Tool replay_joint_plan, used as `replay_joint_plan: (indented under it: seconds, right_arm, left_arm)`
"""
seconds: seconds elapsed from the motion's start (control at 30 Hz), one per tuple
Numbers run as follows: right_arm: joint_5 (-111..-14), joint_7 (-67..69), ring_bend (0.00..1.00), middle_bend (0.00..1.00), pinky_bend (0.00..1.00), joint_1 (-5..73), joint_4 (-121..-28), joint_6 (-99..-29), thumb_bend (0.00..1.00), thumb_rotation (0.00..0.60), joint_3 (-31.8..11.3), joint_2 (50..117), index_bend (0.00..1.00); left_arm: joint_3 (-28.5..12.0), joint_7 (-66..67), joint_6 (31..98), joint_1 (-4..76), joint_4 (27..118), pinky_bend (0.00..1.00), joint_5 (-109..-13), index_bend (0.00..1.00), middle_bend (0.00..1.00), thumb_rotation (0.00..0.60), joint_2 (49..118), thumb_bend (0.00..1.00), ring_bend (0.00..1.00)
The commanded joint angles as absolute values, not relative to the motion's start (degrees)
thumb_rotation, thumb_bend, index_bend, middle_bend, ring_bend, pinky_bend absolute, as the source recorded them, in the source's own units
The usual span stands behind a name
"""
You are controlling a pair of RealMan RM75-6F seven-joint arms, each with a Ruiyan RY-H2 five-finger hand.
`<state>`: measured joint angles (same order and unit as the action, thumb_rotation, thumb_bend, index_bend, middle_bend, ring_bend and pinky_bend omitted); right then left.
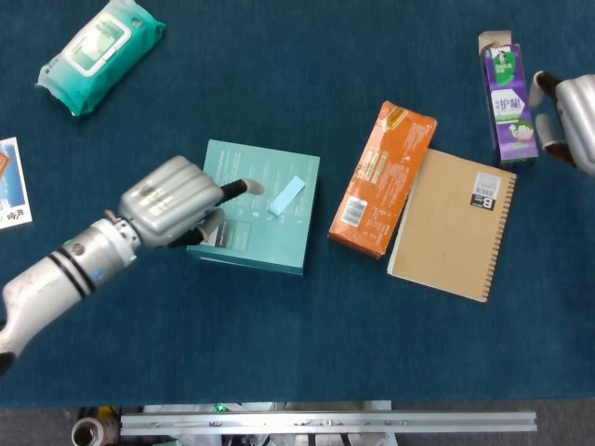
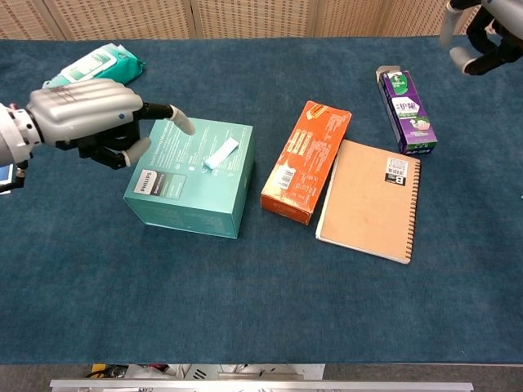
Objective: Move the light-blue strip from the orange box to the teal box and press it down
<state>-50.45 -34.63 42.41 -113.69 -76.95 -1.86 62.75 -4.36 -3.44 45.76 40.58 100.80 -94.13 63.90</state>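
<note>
The light-blue strip [image 1: 286,196] [image 2: 221,153] lies on top of the teal box [image 1: 265,242] [image 2: 196,196], near its right edge. My left hand [image 1: 175,200] [image 2: 88,116] hovers over the box's left part, one finger stretched toward the strip, the others curled; it holds nothing and its tip is a short way left of the strip. The orange box [image 1: 382,178] [image 2: 306,160] lies to the right with nothing on it. My right hand [image 1: 569,128] [image 2: 482,33] is at the far right edge, fingers curled, holding nothing.
A tan spiral notebook [image 1: 453,223] [image 2: 370,198] lies right of the orange box. A purple carton [image 1: 507,98] [image 2: 407,111] sits at the back right. A green wipes pack [image 1: 100,51] [image 2: 91,67] is at the back left. A card [image 1: 11,181] lies at the left edge.
</note>
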Motion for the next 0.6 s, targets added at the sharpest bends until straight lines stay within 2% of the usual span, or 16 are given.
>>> replay_joint_plan:
  seconds: [0.03,0.6]
  right_arm:
    - [-50.7,-34.2,1.0,0.89,1.0,41.8,-113.1,-76.4,0.41,0.6,-2.4,62.8,0.48]
    - [-52.7,-32.1,1.0,0.9,1.0,38.5,-110.8,-73.3,0.41,0.6,-4.5,61.9,0.48]
  left_arm:
    - [-5.1,-0.9,43.2,42.5,101.6,1.0,-91.3,0.19,1.0,0.6,65.4,0.77,1.0]
    - [-4.4,11.8,40.3,45.4,103.6,1.0,-80.4,0.19,1.0,0.6,69.2,0.77,1.0]
